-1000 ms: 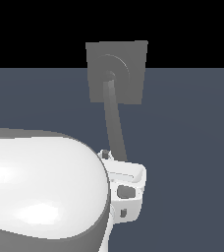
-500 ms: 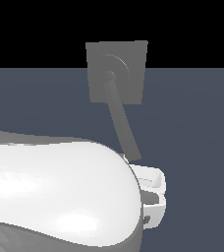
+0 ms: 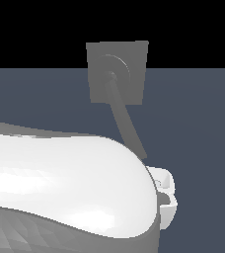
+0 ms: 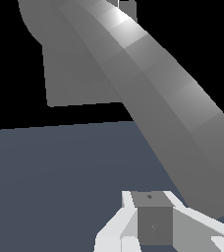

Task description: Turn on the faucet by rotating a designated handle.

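The faucet (image 3: 134, 54) is a matte grey square plate standing upright at the back, with a round disc (image 3: 115, 69) at its centre. The handle (image 3: 127, 123), a long curved grey bar, runs from the disc down toward the exterior view's right. Its free end disappears behind my white arm (image 3: 60, 188). Only my gripper's white hand (image 3: 166, 195) pokes out past the arm, just beyond the handle's end. In the wrist view the handle (image 4: 173, 113) crosses close in front, with the plate (image 4: 70, 74) behind it. My gripper (image 4: 153, 209) looks shut, its fingers pressed against the bar's side and holding nothing.
A flat dark blue-grey floor (image 3: 198, 123) lies all around the faucet, under a black background. My bulky white arm fills the lower part of the exterior view and hides the handle's tip.
The handle's free end has swung toward the exterior view's right. My arm and hand have moved the same way with it.
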`<move>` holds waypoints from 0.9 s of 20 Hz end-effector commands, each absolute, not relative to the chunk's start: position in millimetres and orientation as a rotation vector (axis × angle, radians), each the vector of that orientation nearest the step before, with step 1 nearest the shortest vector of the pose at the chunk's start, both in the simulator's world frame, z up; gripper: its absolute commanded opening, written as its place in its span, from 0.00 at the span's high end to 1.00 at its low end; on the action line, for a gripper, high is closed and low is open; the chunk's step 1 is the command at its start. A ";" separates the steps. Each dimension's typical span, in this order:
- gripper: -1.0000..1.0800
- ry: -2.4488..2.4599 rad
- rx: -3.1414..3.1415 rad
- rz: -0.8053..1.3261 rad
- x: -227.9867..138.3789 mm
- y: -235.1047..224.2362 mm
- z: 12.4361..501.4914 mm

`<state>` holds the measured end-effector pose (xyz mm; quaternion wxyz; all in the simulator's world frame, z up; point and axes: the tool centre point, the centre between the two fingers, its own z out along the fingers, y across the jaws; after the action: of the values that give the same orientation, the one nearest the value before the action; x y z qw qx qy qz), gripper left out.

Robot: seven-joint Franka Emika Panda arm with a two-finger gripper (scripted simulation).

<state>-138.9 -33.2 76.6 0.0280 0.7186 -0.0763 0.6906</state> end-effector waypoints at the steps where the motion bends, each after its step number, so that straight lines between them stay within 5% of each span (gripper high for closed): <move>1: 1.00 -0.245 2.177 2.139 -140.1 -52.3 92.8; 18: 1.00 -0.245 2.160 2.145 -146.2 -100.9 135.2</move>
<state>-149.8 -91.9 120.6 0.0400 0.7172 -0.0793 0.6912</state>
